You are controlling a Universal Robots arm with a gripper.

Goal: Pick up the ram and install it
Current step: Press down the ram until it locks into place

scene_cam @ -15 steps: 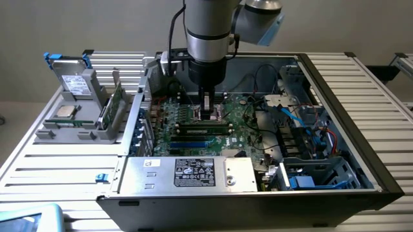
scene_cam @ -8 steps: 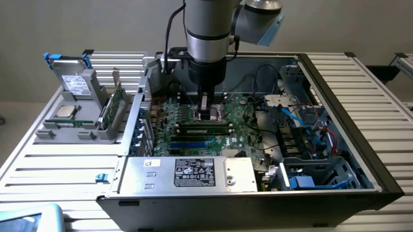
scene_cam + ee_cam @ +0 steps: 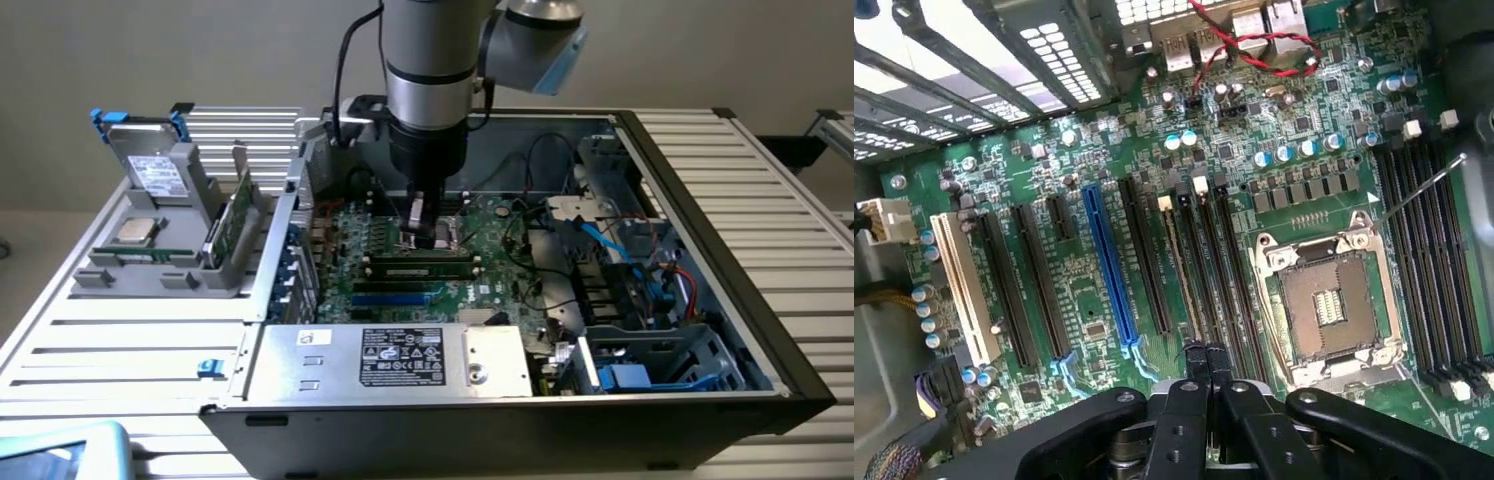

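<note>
Ram (image 3: 424, 266): a long, thin green board with dark chips. It appears to stand on edge in one of the long slots of the motherboard (image 3: 400, 290), just beside the processor socket (image 3: 1329, 305). In the wrist view it reads as a thin tan line (image 3: 1179, 270) running along one slot.
Setting: an open computer case (image 3: 747, 250) lying on a slatted table (image 3: 120, 350), with the arm reaching down into it.
Handling, judged: light and stiff but brittle. The chips and the contact edge are best left untouched, and bending or twisting would likely harm the board.
Where to hold, judged: by the two flat faces near the middle of the upper edge. Any seating pressure belongs on that upper edge, straight down and shared between both ends.
Gripper (image 3: 430, 232): low over the motherboard, near the middle of the stick in the exterior view.
Fingers (image 3: 1192, 380): pressed together with no gap between them and nothing clamped between them.
Contact: the gripper's tip (image 3: 1204, 352) lies at one end of the tan line. Whether it touches the stick or hangs just above it cannot be told.
Seating: whether the slot latches have closed on the stick cannot be made out.
</note>
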